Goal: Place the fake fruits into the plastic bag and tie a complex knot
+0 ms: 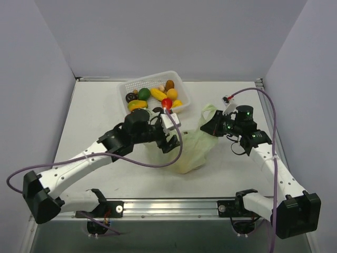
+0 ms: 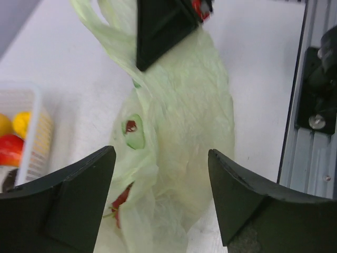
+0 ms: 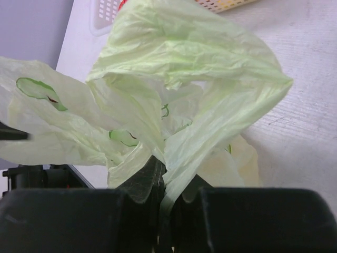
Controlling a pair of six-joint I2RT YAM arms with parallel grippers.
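Note:
The pale-green plastic bag (image 1: 192, 150) lies crumpled in the middle of the table, one handle loop (image 1: 208, 112) pulled up to the right. My right gripper (image 1: 211, 125) is shut on a bunched fold of the bag (image 3: 179, 63), pinched between its fingers (image 3: 142, 182). My left gripper (image 1: 171, 140) hovers above the middle of the bag, open, with nothing between its fingers (image 2: 84, 195). Something red (image 2: 122, 199) shows through the plastic bag (image 2: 184, 121). Several fake fruits (image 1: 152, 95) sit in the white basket (image 1: 176, 81).
The white perforated basket (image 2: 31, 158) stands at the back of the table, close behind my left arm. An aluminium rail (image 1: 174, 206) runs along the near edge and carries both arm bases. Grey walls close in the table on three sides.

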